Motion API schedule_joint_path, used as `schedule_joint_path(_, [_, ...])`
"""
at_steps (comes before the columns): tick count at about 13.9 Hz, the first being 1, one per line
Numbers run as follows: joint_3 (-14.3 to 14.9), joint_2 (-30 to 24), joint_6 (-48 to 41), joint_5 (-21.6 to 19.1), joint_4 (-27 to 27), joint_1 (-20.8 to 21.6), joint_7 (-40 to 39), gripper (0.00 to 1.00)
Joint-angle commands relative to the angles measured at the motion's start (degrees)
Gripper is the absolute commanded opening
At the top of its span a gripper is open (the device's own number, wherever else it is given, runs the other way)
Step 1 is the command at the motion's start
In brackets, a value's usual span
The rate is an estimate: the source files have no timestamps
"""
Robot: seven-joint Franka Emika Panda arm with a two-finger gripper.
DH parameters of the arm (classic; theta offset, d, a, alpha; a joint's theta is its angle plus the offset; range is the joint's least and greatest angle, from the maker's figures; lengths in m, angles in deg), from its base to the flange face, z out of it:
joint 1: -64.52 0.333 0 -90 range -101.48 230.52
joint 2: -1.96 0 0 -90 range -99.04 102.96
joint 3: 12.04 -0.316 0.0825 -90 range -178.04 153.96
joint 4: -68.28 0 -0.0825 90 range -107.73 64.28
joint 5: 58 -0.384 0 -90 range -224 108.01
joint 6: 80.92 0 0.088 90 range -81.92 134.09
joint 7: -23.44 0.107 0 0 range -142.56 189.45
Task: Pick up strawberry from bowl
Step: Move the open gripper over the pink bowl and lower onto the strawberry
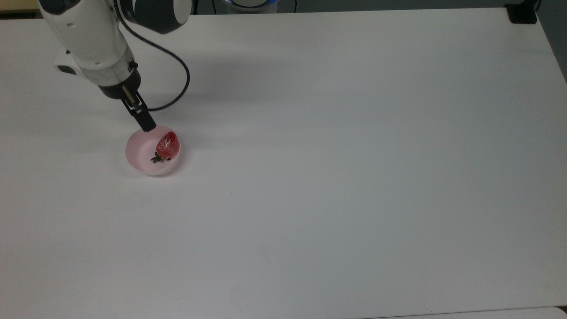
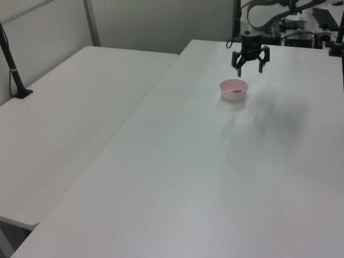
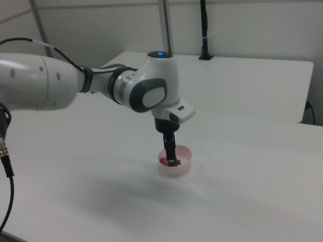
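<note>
Approach step: my gripper (image 2: 249, 66) hangs just above the bowl (image 1: 141, 150), fingers spread wide apart and holding nothing. The strawberry (image 1: 168, 144) lies on its side inside the bowl, red body against the wall on the top view's right, green cap pointing toward the top view's lower left. In the top view the fingertips sit over the bowl's upper rim, not centred on the fruit. The right view shows the fingertips overlapping the bowl (image 3: 182, 159), but they are still several centimetres above the rim, not touching it. Bowl sits alone on the white tabletop (image 1: 354, 177). Next, I judge: shift slightly toward the berry, straddle its body, descend inside the rim, close. Risks: clipping the rim and sliding the light bowl; glossy fruit may squirt out.
</note>
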Motion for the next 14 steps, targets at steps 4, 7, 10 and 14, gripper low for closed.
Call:
schedule_joint_path(4, [-0.3,2.1,4.8,-3.6,0.6,0.4,3.0,0.57])
schedule_joint_path(7, [-1.3,3.3,4.9,-3.5,0.6,0.6,2.9,0.57])
schedule_joint_path(10, [-1.8,3.9,6.8,-3.5,0.6,0.6,2.9,0.69])
schedule_joint_path(14, [-2.4,4.5,7.3,-2.5,0.6,0.7,2.5,0.82])
